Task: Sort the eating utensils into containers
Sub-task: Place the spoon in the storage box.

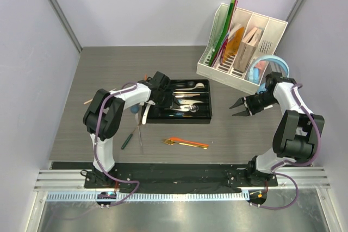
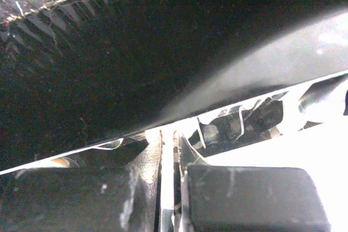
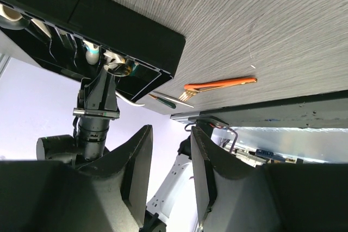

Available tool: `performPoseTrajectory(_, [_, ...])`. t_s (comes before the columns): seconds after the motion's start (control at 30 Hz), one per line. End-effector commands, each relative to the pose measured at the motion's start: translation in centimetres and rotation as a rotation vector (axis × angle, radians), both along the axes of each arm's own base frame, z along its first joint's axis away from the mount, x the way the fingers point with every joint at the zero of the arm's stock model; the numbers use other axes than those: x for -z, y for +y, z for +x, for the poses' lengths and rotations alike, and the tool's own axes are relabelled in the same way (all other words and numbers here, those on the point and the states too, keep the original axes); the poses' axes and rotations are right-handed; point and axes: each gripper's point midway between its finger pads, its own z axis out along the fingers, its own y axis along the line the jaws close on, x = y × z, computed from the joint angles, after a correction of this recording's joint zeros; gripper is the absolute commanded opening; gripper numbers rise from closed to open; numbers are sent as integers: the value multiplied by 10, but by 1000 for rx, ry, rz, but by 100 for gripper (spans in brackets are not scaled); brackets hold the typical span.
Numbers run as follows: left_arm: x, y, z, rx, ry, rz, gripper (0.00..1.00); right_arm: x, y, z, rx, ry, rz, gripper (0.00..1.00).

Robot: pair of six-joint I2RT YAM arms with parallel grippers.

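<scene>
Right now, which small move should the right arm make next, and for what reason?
Probably lower the right end effector toward the gold fork and orange utensil. Its jaws stand open with nothing between them, and the utensils lie on the table in front of the black tray, not in a compartment.

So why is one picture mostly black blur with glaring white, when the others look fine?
Left wrist: the lens sits almost against the black tray, so its dark wall fills the frame out of focus, with blown-out white lower right. Right wrist: its fingers loom dark and soft, while the table and orange utensil are crisp. Top external: even light, soft shadows, sharp.
</scene>
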Motion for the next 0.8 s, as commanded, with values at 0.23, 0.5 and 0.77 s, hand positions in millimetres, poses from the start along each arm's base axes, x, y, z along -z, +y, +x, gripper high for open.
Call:
performPoseTrajectory(0.23, [-3,-11,19,-61,-9,-111,18,-11,4,-3,-11,-52,15,40])
performPoseTrajectory(0.5, [-9,-12,23,-66,-34,-125,30,-10,3,-2,-12,-51,14,40])
performPoseTrajectory(0.77, [-71,-29,58,1,-224,-312,34,-10,3,-1,-9,-60,15,40])
